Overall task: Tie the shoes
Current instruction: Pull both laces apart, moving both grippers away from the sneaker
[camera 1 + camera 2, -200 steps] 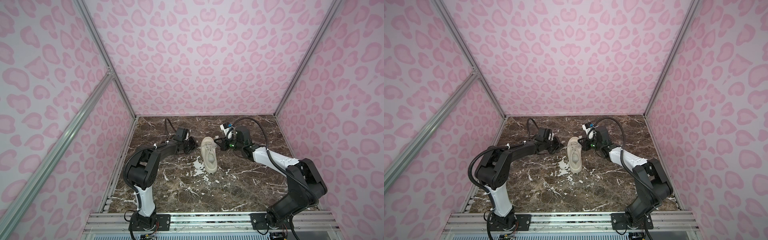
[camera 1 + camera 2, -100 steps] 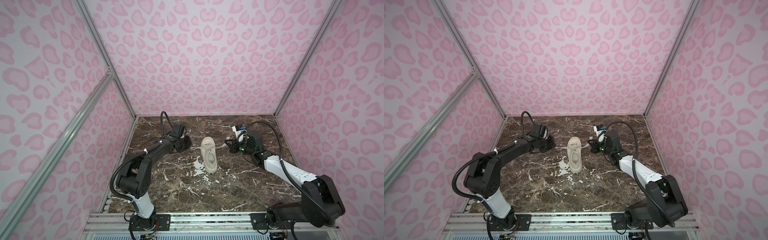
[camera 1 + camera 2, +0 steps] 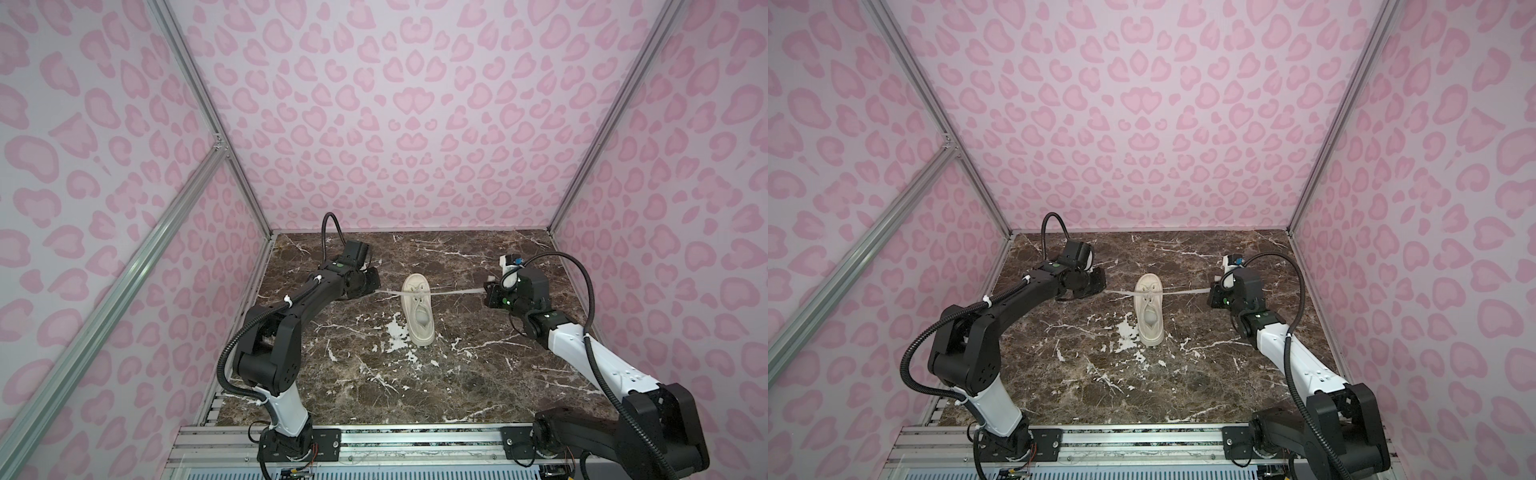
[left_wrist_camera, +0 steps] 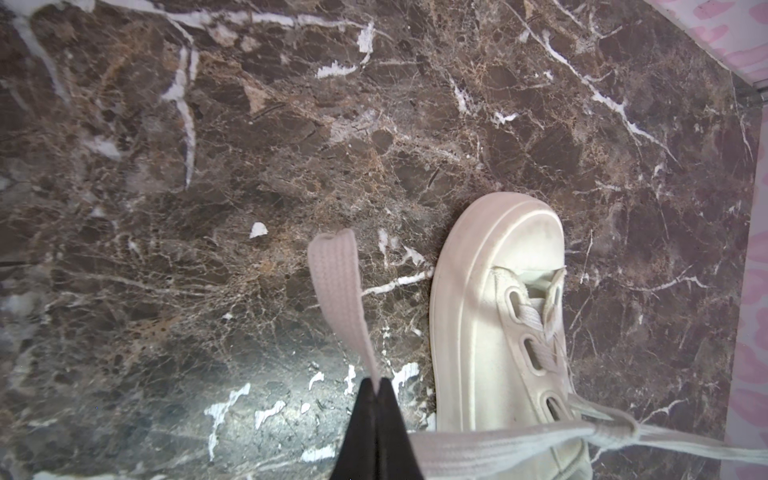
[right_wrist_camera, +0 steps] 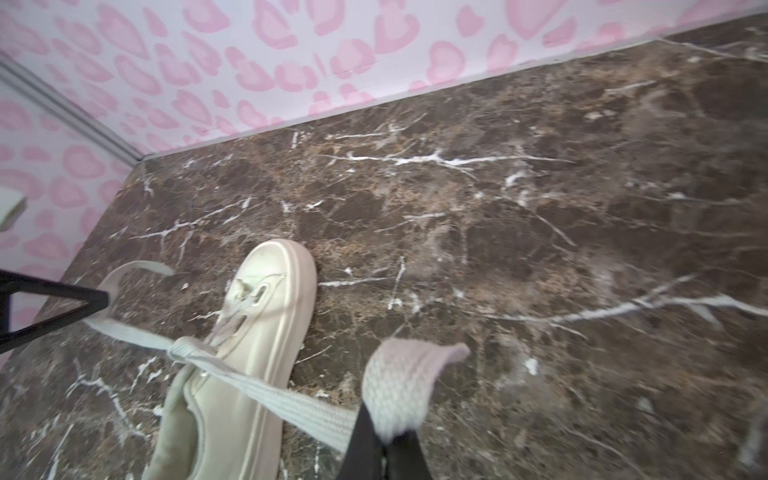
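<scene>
A cream shoe lies mid-table, toe toward the back wall. Its two flat laces cross in one knot over the eyelets and run out taut to either side. My left gripper is shut on the left lace, whose free end sticks out past the fingertips. To the right of the shoe, my right gripper is shut on the right lace, its end curling over the fingertips. Both grippers hang low over the table.
The brown marble table is boxed in by pink patterned walls on three sides. Aluminium posts stand in the back corners. A metal rail with both arm bases runs along the front edge.
Both grippers have moved outward, away from the shoe, the right one farther. The laces now stretch taut across the shoe. The shoe has stayed in place.
</scene>
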You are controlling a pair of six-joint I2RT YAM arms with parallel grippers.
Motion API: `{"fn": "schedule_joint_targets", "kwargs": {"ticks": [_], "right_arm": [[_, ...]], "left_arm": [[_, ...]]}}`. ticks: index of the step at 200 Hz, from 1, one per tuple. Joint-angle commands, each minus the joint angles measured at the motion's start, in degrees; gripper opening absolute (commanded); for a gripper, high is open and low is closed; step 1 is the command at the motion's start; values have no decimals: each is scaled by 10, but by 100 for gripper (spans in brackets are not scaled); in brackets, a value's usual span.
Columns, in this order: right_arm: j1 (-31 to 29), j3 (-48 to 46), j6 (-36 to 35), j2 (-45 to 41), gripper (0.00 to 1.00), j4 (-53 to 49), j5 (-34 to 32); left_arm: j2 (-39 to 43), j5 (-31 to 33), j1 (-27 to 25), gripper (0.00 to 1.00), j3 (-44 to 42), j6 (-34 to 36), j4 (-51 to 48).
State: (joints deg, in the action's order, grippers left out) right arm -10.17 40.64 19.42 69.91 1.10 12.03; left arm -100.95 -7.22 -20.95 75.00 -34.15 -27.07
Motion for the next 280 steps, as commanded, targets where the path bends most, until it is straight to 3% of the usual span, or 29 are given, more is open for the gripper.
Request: {"fn": "schedule_joint_targets", "kwargs": {"ticks": [1, 113, 280], "right_arm": [[18, -16, 31, -7, 0, -16, -22], [86, -82, 99, -8, 0, -14, -43], [126, -120, 127, -2, 0, -11, -47]], "left_arm": [[-4, 15, 4, 3, 5, 17, -20], [0, 51, 64, 3, 5, 70, -63], [-47, 12, 120, 4, 8, 85, -45]]}}
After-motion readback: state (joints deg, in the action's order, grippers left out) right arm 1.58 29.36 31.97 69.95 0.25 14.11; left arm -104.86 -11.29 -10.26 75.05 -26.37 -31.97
